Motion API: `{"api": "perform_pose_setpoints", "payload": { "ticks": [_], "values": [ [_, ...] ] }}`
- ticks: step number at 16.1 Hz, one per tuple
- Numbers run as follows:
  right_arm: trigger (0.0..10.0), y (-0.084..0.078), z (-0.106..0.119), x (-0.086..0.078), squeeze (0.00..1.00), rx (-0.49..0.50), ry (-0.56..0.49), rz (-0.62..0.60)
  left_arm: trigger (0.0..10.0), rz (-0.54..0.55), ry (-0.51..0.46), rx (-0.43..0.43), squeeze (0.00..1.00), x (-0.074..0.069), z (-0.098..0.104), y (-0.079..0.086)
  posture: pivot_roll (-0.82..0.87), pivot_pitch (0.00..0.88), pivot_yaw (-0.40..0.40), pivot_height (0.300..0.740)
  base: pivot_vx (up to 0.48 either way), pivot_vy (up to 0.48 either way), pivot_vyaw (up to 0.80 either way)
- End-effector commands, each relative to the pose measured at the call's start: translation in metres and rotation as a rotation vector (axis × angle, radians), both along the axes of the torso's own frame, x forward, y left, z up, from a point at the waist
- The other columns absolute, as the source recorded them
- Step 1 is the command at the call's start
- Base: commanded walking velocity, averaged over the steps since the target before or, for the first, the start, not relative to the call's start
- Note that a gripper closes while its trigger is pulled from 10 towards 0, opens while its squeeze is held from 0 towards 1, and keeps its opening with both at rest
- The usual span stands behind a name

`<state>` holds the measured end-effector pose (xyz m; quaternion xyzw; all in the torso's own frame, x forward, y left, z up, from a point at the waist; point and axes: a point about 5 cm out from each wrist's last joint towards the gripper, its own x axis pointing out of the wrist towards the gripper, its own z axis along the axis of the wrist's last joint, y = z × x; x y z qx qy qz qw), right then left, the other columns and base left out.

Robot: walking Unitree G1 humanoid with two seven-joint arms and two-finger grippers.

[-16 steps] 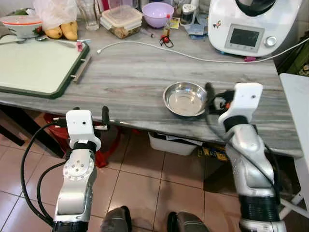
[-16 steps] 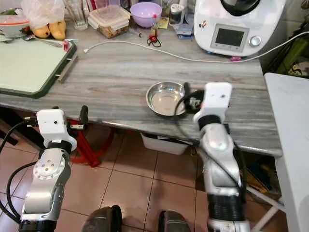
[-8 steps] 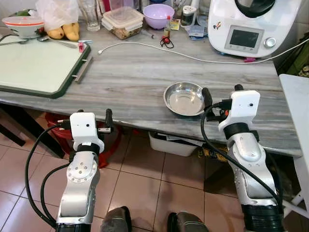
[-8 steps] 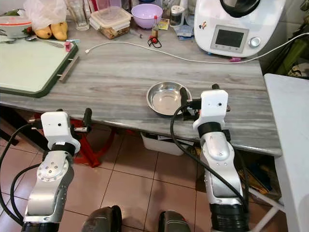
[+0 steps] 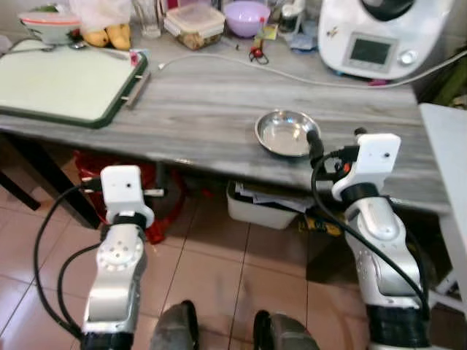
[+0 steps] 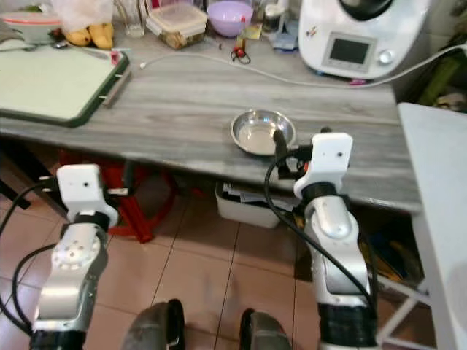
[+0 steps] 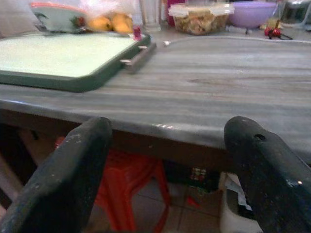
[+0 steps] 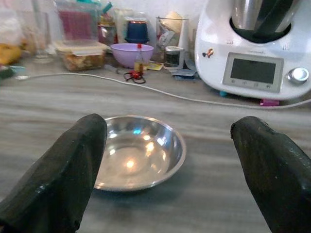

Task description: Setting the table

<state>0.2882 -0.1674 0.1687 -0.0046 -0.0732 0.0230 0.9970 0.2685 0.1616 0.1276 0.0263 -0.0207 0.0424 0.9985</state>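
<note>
A shallow steel bowl point(image 5: 284, 133) sits empty near the front edge of the grey wooden table point(image 5: 204, 102). My right gripper point(image 5: 336, 146) hovers open just right of and in front of the bowl, at the table edge. In the right wrist view the bowl point(image 8: 136, 153) lies ahead between the two wide-spread fingers point(image 8: 63, 170), which hold nothing. My left gripper point(image 7: 167, 141) is open and holds nothing. It sits lower, in front of the table edge and just below the tabletop.
A green-rimmed tray point(image 5: 66, 76) lies at the table's left. Along the back stand a white kitchen machine point(image 5: 379, 36), a purple bowl point(image 5: 246, 16), a food container point(image 5: 193, 18) and bananas point(image 5: 109, 34). A white cable point(image 5: 219, 62) crosses the table. A red stool point(image 7: 131, 179) stands underneath.
The whole picture has shifted, with the table now higher and farther, so the camera moved. The right gripper's finger, near the bowl's rim a second ago, still sits near it.
</note>
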Motion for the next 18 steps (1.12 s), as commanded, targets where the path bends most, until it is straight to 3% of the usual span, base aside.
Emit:
{"api": "perform_pose_setpoints", "payload": {
  "ticks": [1,2,4,6,7,10,12,15,18],
  "values": [
    [10.0,-0.002,-0.003,0.0,0.0,0.014,0.026,-0.008,10.0,-0.002,0.01,-0.002,0.0,-0.002,-0.002,0.0,-0.02,0.088,0.007,0.74,-0.285,0.0,0.0],
    [10.0,-0.001,-0.003,0.001,0.0,-0.061,0.026,-0.032,10.0,-0.005,0.009,-0.002,0.0,-0.001,-0.002,0.0,-0.02,0.086,0.008,0.74,-0.281,0.0,0.0],
    [10.0,0.002,-0.005,0.003,0.0,-0.061,0.021,-0.024,10.0,-0.012,0.008,0.0,0.0,0.0,-0.002,-0.001,-0.02,0.083,0.008,0.74,-0.283,0.0,0.0],
    [10.0,0.003,0.008,0.002,0.0,-0.211,-0.074,-0.047,10.0,-0.01,0.016,0.004,0.0,-0.001,-0.005,0.001,-0.02,0.083,0.009,0.74,-0.283,0.0,0.0],
    [10.0,0.003,0.007,0.001,0.0,-0.079,-0.041,0.02,10.0,-0.014,0.018,0.004,0.0,-0.001,-0.005,0.0,-0.02,0.084,0.008,0.74,-0.281,0.0,0.0],
    [10.0,-0.001,-0.001,0.003,0.0,0.015,0.022,0.004,10.0,-0.017,0.019,0.005,0.0,-0.002,-0.006,0.0,-0.02,0.089,0.003,0.74,-0.28,0.0,0.0],
    [10.0,-0.002,-0.004,0.0,0.0,-0.047,0.024,-0.048,10.0,-0.016,0.019,0.003,0.0,-0.003,-0.006,0.0,-0.02,0.089,0.0,0.74,-0.279,0.0,0.0],
    [10.0,0.002,-0.008,-0.002,0.0,-0.008,0.039,-0.018,10.0,-0.021,0.008,-0.004,0.0,-0.002,-0.003,-0.001,-0.02,0.089,0.0,0.74,-0.081,0.0,0.0],
    [10.0,0.0,-0.007,0.002,0.0,0.015,0.057,-0.024,10.0,-0.103,-0.014,-0.032,0.0,-0.002,0.002,-0.008,-0.02,0.095,-0.001,0.74,0.0,0.0,-0.75]
  ]
}}
